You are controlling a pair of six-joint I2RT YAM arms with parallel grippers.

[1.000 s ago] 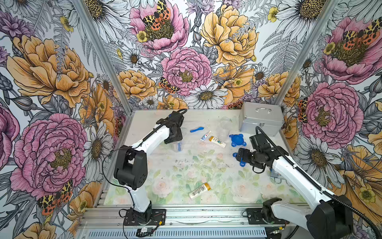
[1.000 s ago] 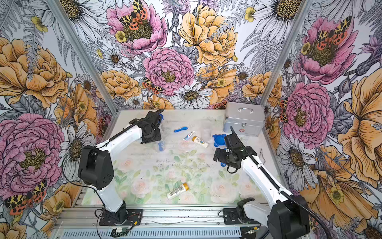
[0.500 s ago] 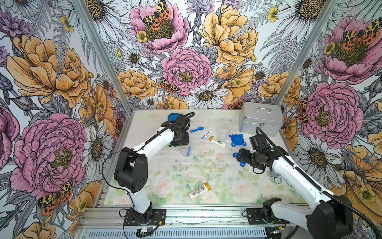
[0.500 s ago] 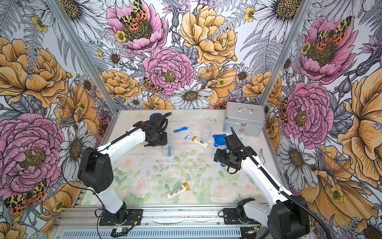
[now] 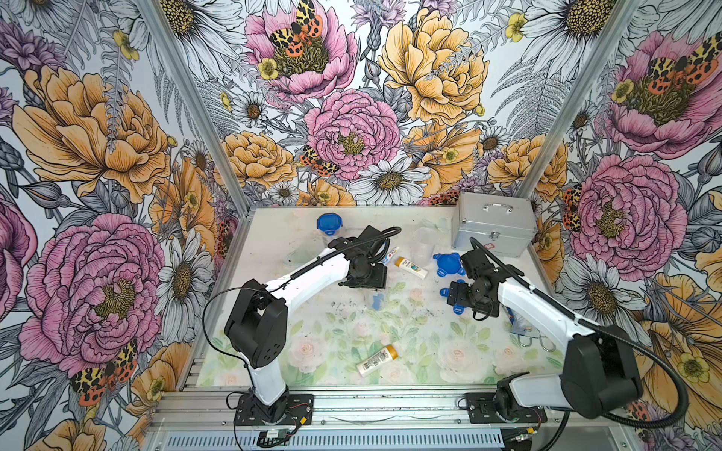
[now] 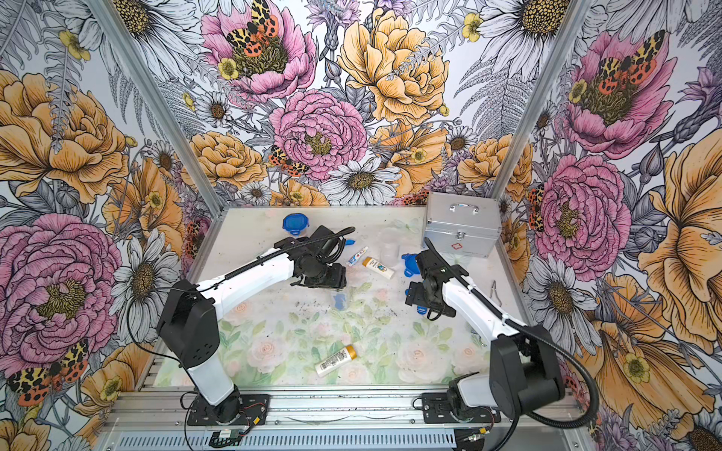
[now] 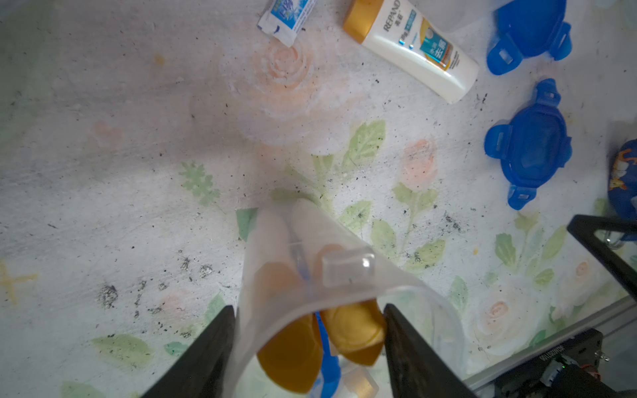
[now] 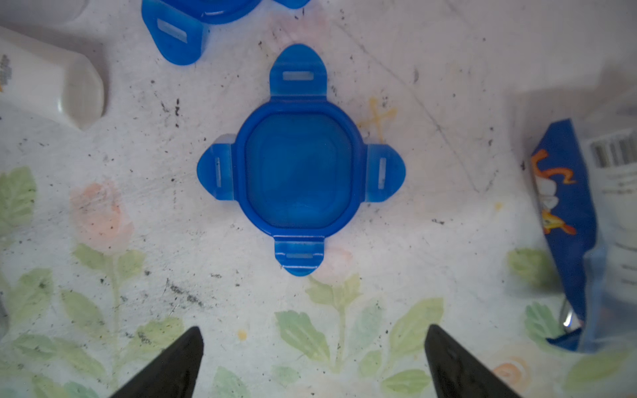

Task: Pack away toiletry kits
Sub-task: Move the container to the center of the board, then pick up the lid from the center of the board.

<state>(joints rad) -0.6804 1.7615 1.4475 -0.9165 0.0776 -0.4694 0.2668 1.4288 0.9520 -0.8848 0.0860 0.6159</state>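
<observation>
A clear cup (image 7: 310,255) holding two gold-capped bottles and a blue toothbrush stands mid-table, seen also as the cup (image 5: 376,301). My left gripper (image 7: 308,310) is open, its fingers on either side of the cup's mouth. My right gripper (image 8: 313,344) is open and empty, hovering just short of a blue four-tabbed lid (image 8: 298,165). A second blue lid (image 5: 449,263), an empty clear cup (image 5: 424,242), a toothpaste tube (image 5: 392,255) and a white bottle (image 5: 410,267) lie behind. Another bottle (image 5: 377,359) lies near the front. A lidded cup (image 5: 329,226) stands at the back.
A silver metal case (image 5: 494,228) with a handle stands at the back right. A blue packet (image 8: 565,224) lies partly under the right arm, with a small metal tool (image 6: 496,291) near the right wall.
The left arm carried the filled cup from the back left toward mid-table, uncovering the lidded cup, and its jaws have widened. The right arm has lowered slightly.
</observation>
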